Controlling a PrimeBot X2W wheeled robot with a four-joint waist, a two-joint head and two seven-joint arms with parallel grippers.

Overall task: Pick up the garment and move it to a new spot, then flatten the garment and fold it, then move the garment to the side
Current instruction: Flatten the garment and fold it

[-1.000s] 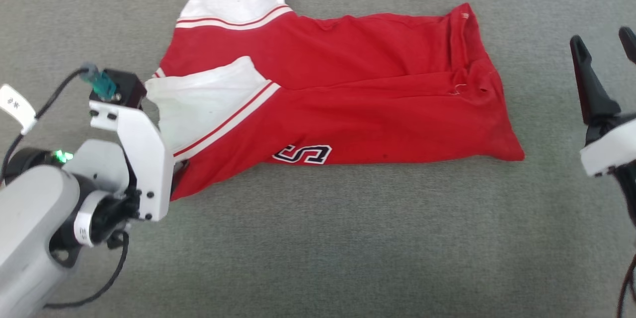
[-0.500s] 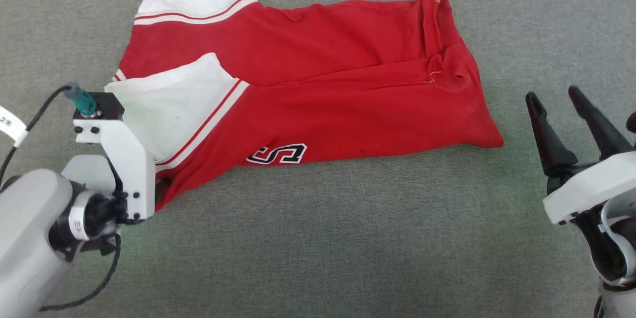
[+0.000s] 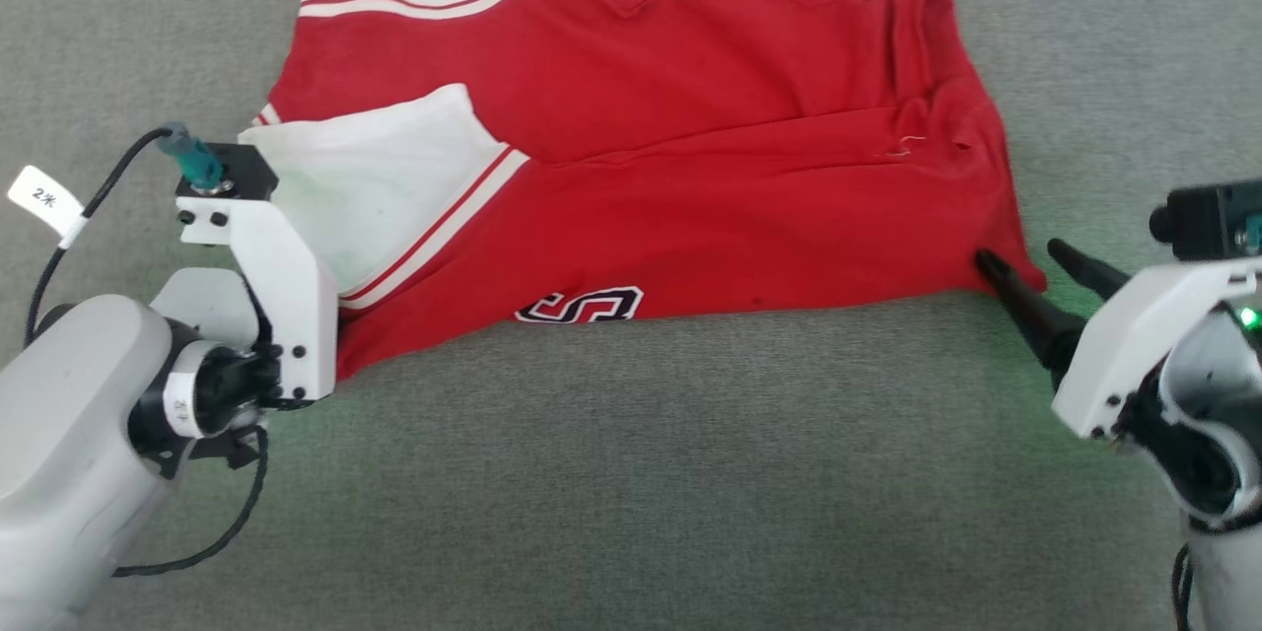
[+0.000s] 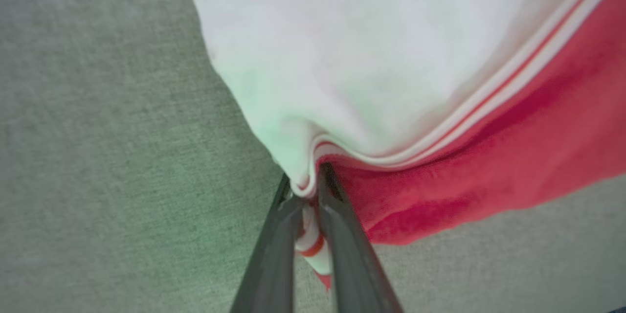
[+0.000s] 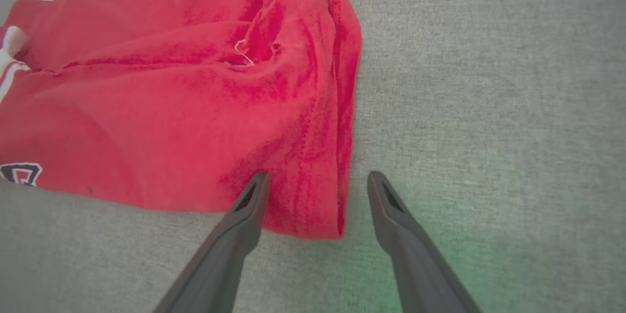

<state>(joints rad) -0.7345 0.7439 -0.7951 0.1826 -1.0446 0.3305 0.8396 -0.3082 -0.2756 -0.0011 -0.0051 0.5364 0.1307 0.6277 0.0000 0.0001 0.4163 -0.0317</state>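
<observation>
The left end effector has just clamped shut on the striped sleeve edge of the garment, which lies half-folded across the upper middle of the head view on the grey fabric surface. The right end effector, jaws spread wide, has swung in from the frame's right edge to straddle the red hem corner. A two-handed lift looks one pinch away.

Black, white-outlined letter "S" on the near folded edge of the red jersey T-shirt with white sleeves, small white paper tag marked "2" on a black cable left of the shirt
</observation>
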